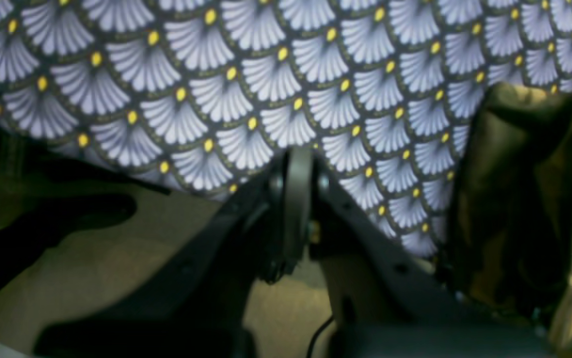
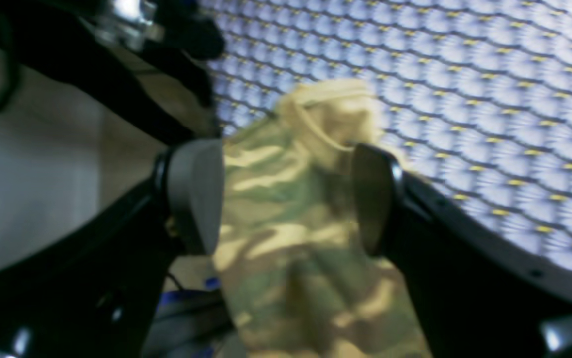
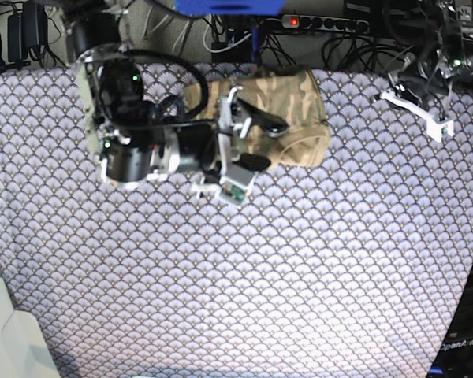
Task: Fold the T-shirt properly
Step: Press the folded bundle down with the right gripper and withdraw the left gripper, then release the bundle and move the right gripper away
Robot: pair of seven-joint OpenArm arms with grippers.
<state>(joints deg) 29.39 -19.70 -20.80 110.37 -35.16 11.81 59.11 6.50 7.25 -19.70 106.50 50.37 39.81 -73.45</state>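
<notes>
Camouflage T-shirt (image 2: 291, 219) below open right pincer (image 2: 288, 196) jaws

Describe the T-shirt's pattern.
Camouflage of tan, olive and brown on the T-shirt, clearest in the right wrist view.

Camouflage on the T-shirt (image 3: 288, 102): tan, olive green and brown streaks, with a plain tan edge at the rolled end. Lavender-grey fan-scale print on the tablecloth (image 3: 315, 260) over the bench, dark outlines between the scales, a small yellow dot at the tip of each fan. Black arms, grey pads on the right fingers (image 2: 194, 194). White and black housings near the right wrist. Blue bar at the far edge.
</notes>
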